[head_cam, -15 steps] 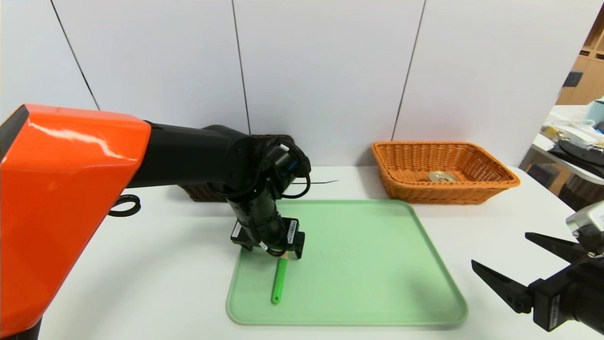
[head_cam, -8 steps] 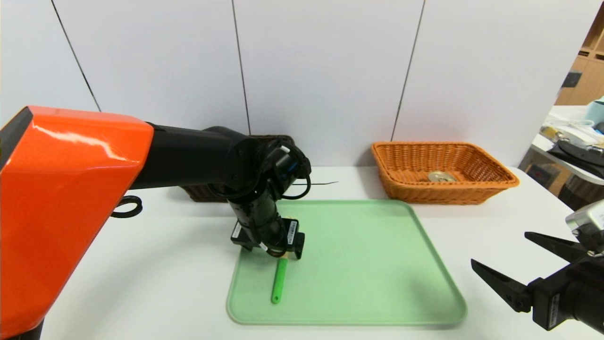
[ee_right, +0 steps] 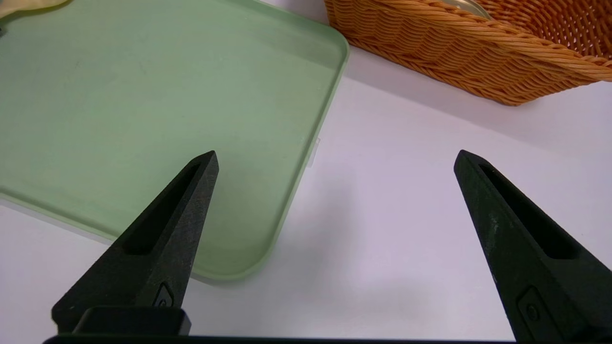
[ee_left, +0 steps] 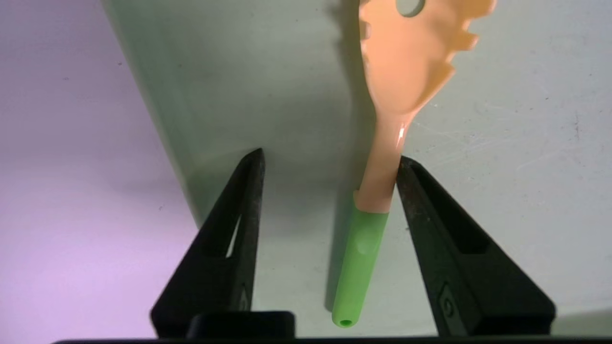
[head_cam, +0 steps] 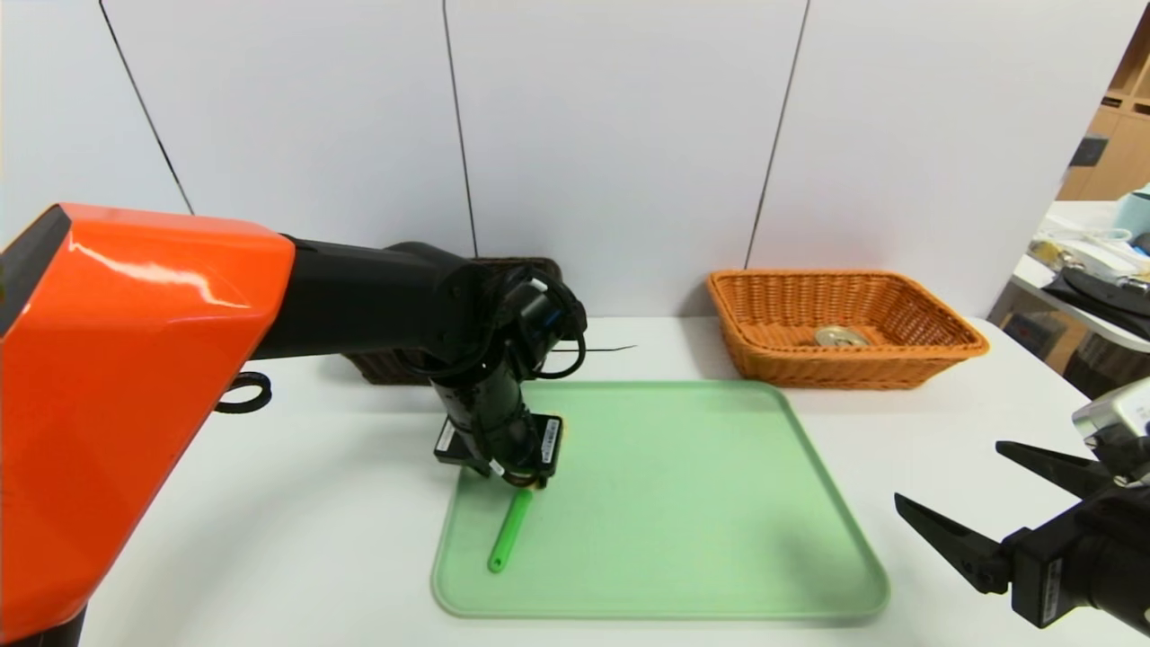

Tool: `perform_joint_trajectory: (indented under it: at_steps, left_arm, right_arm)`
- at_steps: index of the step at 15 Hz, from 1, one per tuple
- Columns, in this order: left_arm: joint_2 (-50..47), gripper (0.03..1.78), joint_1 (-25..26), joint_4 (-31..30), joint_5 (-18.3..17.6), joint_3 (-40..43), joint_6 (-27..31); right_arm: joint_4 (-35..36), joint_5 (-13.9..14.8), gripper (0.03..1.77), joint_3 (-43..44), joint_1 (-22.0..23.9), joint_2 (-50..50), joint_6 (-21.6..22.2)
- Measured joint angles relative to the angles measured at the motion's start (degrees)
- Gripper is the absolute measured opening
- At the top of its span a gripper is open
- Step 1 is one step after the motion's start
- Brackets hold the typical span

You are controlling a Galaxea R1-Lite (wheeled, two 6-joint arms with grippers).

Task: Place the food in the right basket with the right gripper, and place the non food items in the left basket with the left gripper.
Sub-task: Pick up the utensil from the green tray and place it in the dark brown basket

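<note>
The pasta fork (head_cam: 508,532) lies on the green tray (head_cam: 701,503) near its left edge, yellow toothed head away from me, green handle (ee_left: 361,258) toward me. My left gripper (head_cam: 528,476) reaches down over the fork's neck. In the left wrist view the left gripper (ee_left: 332,156) stands open around the fork (ee_left: 385,167): one finger (ee_left: 430,210) touches the neck and the other is apart from it. The tin can (head_cam: 842,336) sits inside the orange right basket (head_cam: 898,359). The dark left basket (head_cam: 377,367) is mostly hidden behind my left arm. My right gripper (head_cam: 950,474) hovers open and empty at the table's right front.
In the right wrist view the right gripper (ee_right: 335,154) hangs over bare white table beside the tray's corner (ee_right: 287,200), with the orange basket (ee_right: 454,48) beyond. A cluttered side table (head_cam: 1096,270) stands at the far right. A white wall runs close behind the baskets.
The left gripper's jaws have narrowed around the fork's neck and shifted a little left. The fork's handle has swung left on the tray. The right arm has stayed still.
</note>
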State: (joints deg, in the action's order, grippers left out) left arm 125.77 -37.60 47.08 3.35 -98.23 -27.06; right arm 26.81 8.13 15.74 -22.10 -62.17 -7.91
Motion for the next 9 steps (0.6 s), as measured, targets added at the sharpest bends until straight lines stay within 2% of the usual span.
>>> perform_joint_trajectory:
  at_steps: [2, 4, 9]
  left_arm:
    - [0.1, 0.75, 0.0, 0.0, -0.1, 0.1, 0.0]
    - [0.1, 0.06, 0.0, -0.1, -0.7, 0.3, 0.0]
    - [0.0, 0.06, -0.1, 0.0, -0.4, 0.4, 0.1]
  right_arm:
    - [0.0, 0.0, 1.7, 0.0, 0.0, 0.0, 0.1]
    - [0.0, 0.0, 1.7, 0.0, 0.0, -0.1, 0.0]
    - [0.0, 0.0, 1.7, 0.0, 0.0, -0.1, 0.0]
